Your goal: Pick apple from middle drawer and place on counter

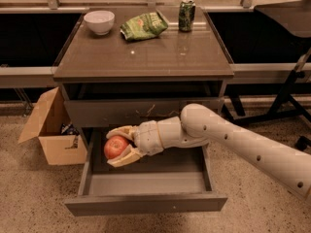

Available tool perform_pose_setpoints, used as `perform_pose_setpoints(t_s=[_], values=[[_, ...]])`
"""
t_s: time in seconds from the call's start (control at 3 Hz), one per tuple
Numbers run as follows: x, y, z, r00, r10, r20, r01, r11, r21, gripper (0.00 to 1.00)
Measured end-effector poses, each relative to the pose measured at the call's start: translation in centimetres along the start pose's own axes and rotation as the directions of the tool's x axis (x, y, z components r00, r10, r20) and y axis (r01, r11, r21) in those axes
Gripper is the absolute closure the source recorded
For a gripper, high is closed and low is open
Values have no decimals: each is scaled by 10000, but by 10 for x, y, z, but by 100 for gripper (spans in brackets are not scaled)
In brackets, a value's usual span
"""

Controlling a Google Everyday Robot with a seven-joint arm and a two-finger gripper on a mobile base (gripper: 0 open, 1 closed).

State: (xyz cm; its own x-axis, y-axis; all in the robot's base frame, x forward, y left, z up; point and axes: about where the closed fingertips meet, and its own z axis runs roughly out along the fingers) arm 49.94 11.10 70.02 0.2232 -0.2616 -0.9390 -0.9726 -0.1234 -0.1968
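Observation:
The red apple [115,147] with a yellowish blush is held between the fingers of my gripper [118,146], which is shut on it. The gripper holds it above the left part of the open middle drawer [146,203], just below the scratched drawer front [146,111]. My white arm [233,137] reaches in from the right. The glossy grey-brown counter [146,57] lies above, apart from the apple.
On the counter stand a white bowl [99,21] at the back left, a green chip bag [144,25] and a green can [186,14]. An open cardboard box [51,127] sits on the floor to the left. A black stand [286,89] is at the right.

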Motion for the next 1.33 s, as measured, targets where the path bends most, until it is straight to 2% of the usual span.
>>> perform_pose_setpoints(t_s=[0.33,0.67,1.0,1.33], values=[[-5,0,-4,10000,-2,14,2,10000,31,100],[-52,0,-35,9999,-25,133,21,9995,308,100],[-103,-16,-86,9975,687,-176,-665,9922,1052,100],[-133,-40,-126,9940,1047,-322,-987,9835,1516,100]])
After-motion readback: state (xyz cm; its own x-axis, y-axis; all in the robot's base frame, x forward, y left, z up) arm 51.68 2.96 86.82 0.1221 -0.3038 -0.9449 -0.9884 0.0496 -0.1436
